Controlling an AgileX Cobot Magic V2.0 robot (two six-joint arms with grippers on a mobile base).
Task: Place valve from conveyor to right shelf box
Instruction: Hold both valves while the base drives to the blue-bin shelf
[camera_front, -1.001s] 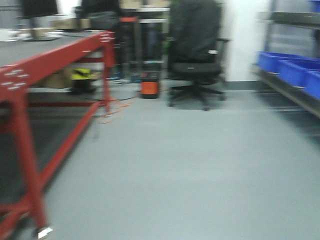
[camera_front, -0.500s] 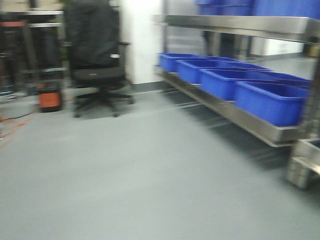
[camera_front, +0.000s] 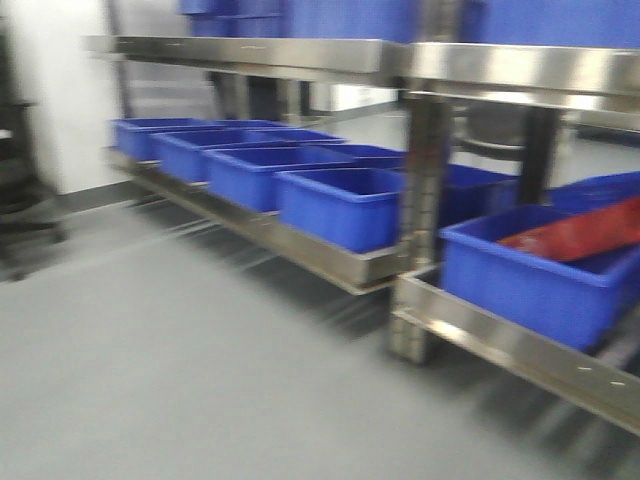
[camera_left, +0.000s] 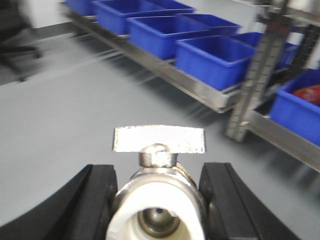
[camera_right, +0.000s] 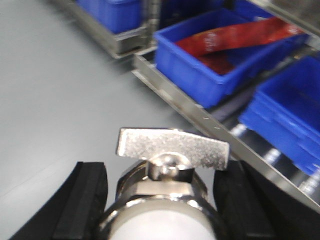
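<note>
My left gripper (camera_left: 159, 200) is shut on a silver metal valve (camera_left: 159, 165) with a flat handle and a white-taped threaded end, held between the black fingers (camera_left: 97, 197). My right gripper (camera_right: 162, 200) is shut on a second silver valve (camera_right: 172, 165) of the same kind. A steel shelf (camera_front: 330, 255) carries a row of blue boxes (camera_front: 340, 205). A nearer blue box (camera_front: 530, 275) holds a red bag and also shows in the right wrist view (camera_right: 220, 60). The conveyor is out of view.
Grey floor (camera_front: 150, 360) lies in front of the shelf. A steel shelf upright (camera_front: 420, 230) stands between the box rows. An upper shelf (camera_front: 300, 50) carries more blue boxes. Part of a dark office chair shows at the left edge (camera_front: 20, 220).
The front view has swung right: the red-framed table and most of the office chair left the frame, and the shelf with blue boxes now fills it. All frames are motion-blurred.
</note>
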